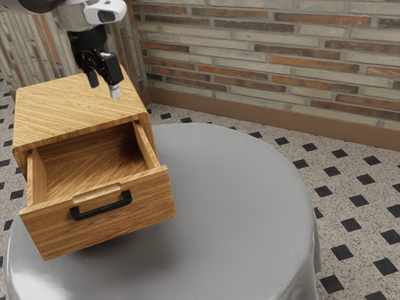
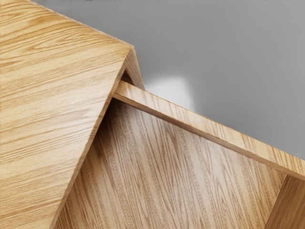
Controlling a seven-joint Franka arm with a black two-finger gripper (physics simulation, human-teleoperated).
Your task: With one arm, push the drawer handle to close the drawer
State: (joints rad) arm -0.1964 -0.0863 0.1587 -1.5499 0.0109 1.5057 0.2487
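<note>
Nearest the exterior camera was the near stretch of the round table (image 1: 250, 200), under its smooth grey cloth. My gripper (image 1: 104, 91) was up above the cabinet (image 1: 69, 112), toward the front of its top and the corner at the exterior view's right, pointing down, its two black fingers spread with a gap between them. Through the wrist camera I looked down on that front corner of the cabinet, with the drawer's side wall (image 2: 205, 129) running out from just beneath the top, part of the drawer's wooden bottom on one side of it and grey cloth on the other, where a pale glare lay close to the wall. The drawer (image 1: 147, 215) was well out of the cabinet, its inside open to view from above. Its black bar handle (image 1: 101, 210) ran across the middle of the front panel, just below a shallow ledge at the upper edge, well apart from my gripper. The cabinet stood at the table's edge on the exterior view's left, and the drawer front reached out above the cloth. Beyond the table's rim I had the speckled floor (image 1: 290, 139) with dark diamonds, a brown baseboard (image 1: 250, 112) and the brick wall (image 1: 281, 47).
</note>
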